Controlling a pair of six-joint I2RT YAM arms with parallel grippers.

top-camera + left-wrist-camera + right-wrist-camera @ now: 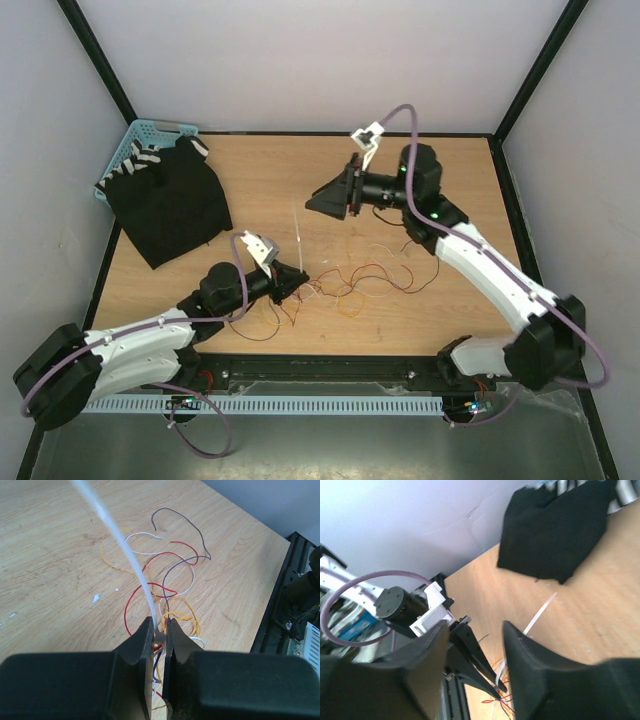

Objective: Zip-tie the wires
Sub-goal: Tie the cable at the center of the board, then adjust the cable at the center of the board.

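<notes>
Left gripper [159, 626]: jaws nearly closed, only a thin slit between them. Pinched in the slit is a white zip tie [124, 545]; red, white and orange strands of the wires show through the gap.

Zip tie: leaves the left jaw tips and runs straight away from them, rising off the table [50, 555]; its far end is free.

The wires: the tangle lies loose on the wood just beyond the left jaw tips, fanning outward in red, orange-yellow, white and dark loops. In the top view they trail from the left jaws toward the right arm's side.

Right gripper [312, 205]: jaws apart with a wide gap, nothing between them. It hangs above the table, well clear of the wires, tips pointed past the left gripper. In the right wrist view, the zip tie and the left jaws appear through its gap.

Beyond the right jaws: black cloth [170, 200], lying partly over a blue basket [135, 145].
</notes>
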